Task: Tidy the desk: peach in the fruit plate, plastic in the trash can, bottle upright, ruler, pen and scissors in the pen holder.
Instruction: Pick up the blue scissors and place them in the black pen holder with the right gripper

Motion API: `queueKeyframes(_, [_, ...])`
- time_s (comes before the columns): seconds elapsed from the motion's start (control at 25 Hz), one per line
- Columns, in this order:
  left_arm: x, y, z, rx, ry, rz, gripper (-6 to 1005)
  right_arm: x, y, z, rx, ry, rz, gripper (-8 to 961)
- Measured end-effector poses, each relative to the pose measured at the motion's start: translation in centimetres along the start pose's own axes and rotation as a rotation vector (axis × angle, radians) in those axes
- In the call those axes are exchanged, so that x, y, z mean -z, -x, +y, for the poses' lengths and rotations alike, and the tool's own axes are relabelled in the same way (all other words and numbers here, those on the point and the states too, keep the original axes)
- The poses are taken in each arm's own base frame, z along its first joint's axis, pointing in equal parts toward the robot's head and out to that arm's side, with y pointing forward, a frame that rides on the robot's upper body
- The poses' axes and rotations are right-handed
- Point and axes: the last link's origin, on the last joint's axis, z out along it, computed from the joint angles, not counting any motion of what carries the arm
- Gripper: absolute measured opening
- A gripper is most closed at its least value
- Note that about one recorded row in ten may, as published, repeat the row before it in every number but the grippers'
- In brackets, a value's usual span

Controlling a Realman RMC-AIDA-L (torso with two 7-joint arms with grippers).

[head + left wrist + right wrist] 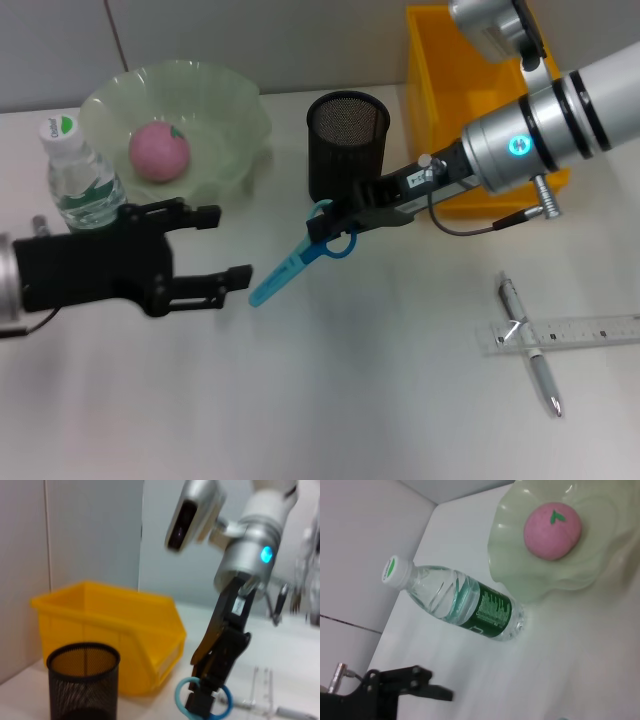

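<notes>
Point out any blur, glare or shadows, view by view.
Head view: sharp, the scissors throw a soft shadow on the desk. Left wrist view: right gripper blurred, background smeared. Right wrist view: bottle sharp, highlights on its plastic.

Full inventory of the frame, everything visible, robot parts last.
peach: 1, pink, in the fruit plate
fruit plate: 1, pale green, far left of the table
bottle: 1, clear with green label and white cap, upright beside the plate
pen holder: 1, black mesh, far centre
scissors: 1, blue, held in the air near the pen holder
bin: 1, yellow, behind the right arm
pen: 1, silver, near right, lying across the ruler
ruler: 1, clear, near right
left gripper: black, jaws open, empty, left side
right gripper: black, jaws shut on the scissors handles
</notes>
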Motion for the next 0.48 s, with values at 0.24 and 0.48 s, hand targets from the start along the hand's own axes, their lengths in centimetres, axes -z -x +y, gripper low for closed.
queueKeyframes(0.24, [0.5,3.6,2.1,0.001,0.019,0.114,832,1.1,0.6,0.4,0.024,0.005,0.013,80])
queueKeyframes(0.48, [-0.4,7.0,4.3,-0.004,-0.013,0.157,832,2.7,1.6,1.4,0.065,0.011,0.038,79])
